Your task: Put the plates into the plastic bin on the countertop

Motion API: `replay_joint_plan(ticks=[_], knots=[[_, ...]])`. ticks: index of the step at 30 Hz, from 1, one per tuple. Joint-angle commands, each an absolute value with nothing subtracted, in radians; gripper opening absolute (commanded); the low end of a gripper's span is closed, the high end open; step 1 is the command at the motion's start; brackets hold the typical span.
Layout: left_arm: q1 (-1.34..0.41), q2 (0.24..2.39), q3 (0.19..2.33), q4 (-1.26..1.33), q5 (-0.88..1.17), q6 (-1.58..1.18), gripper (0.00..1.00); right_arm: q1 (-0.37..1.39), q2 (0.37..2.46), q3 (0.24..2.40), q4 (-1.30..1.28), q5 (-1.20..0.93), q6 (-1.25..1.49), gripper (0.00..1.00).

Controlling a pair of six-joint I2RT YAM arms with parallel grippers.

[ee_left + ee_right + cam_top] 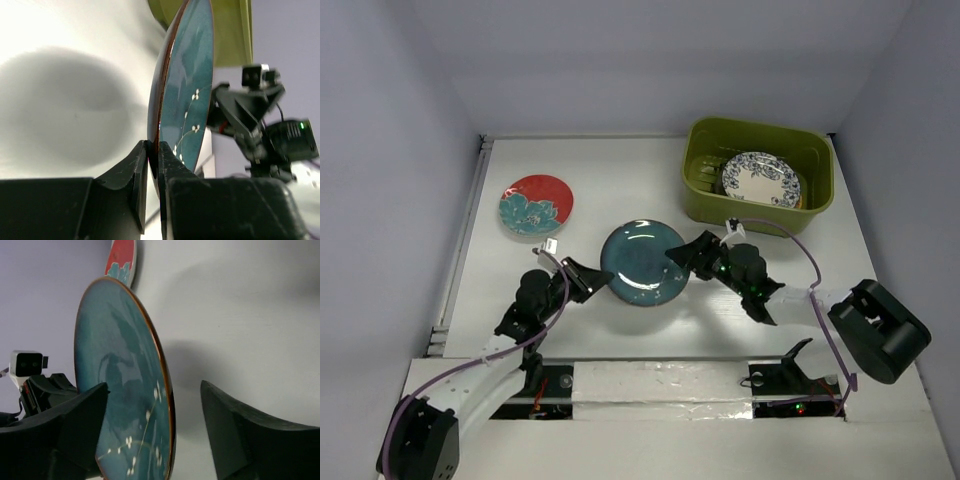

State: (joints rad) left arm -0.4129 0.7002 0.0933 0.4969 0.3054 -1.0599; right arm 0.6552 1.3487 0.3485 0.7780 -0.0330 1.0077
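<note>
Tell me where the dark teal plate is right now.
In the top view, the dark teal plate is central, between the left end effector, shut on its rim, and the open right end effector.

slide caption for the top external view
Left gripper pinches the dark teal plate by its rim, open right gripper straddling the opposite edge; a patterned plate lies in the green bin.

We clamp our left gripper (590, 281) on the left rim of the dark teal plate (642, 262), fingers (142, 165) pinched tight on either face of it. Our left arm (530, 300) reaches in from below and left of the plate. Our right gripper (682, 256) sits at the plate's right rim, fingers (235, 425) spread wide with the rim between them. Our right arm (760, 285) bends in from the plate's right.
</note>
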Motion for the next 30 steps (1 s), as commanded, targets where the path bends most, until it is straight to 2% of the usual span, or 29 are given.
replay_joint_plan(ticks=[1,2,3,5,6,7,8,9,11,12,15,18,23,30], knots=[[-0.417,0.621,0.129,0.687,0.445,-1.123,0.00,0.661,1.368,0.387,0.891,-0.043,1.023,0.77],[-0.417,0.602,0.141,0.680,0.451,-1.124,0.00,0.661,1.370,0.377,0.906,-0.049,1.029,0.67],[-0.417,0.595,0.152,0.651,0.456,-1.112,0.00,0.661,1.367,0.373,0.937,-0.049,1.035,0.43],[-0.417,0.588,0.213,0.585,0.448,-1.077,0.00,0.661,1.347,0.364,0.946,-0.049,1.049,0.17],[-0.417,0.586,0.234,0.501,0.431,-1.054,0.00,0.661,1.332,0.365,0.925,-0.045,1.051,0.00],[-0.417,0.584,0.256,0.461,0.384,-1.010,0.05,0.661,1.286,0.371,0.899,-0.034,1.045,0.00],[-0.417,0.581,0.294,0.425,0.346,-0.987,0.20,0.661,1.257,0.383,0.861,-0.006,1.034,0.00],[-0.417,0.578,0.313,0.367,0.271,-0.964,0.28,0.661,1.224,0.424,0.757,0.006,1.020,0.00],[-0.417,0.584,0.360,0.324,0.201,-0.908,0.42,0.649,1.116,0.477,0.634,0.093,0.967,0.00],[-0.417,0.598,0.373,0.299,0.175,-0.894,0.45,0.634,1.080,0.507,0.517,0.113,0.945,0.00],[-0.417,0.638,0.429,0.253,0.053,-0.836,0.50,0.499,0.968,0.632,0.361,0.111,0.864,0.00],[-0.417,0.690,0.463,0.256,-0.040,-0.802,0.59,0.309,0.954,0.774,0.255,0.034,0.801,0.00],[-0.338,0.833,0.503,0.302,-0.029,-0.788,0.61,0.108,1.104,1.061,0.103,-0.032,0.709,0.00],[-0.155,1.000,0.479,0.405,0.080,-0.822,0.61,-0.090,1.351,1.170,0.095,-0.166,0.753,0.00]])
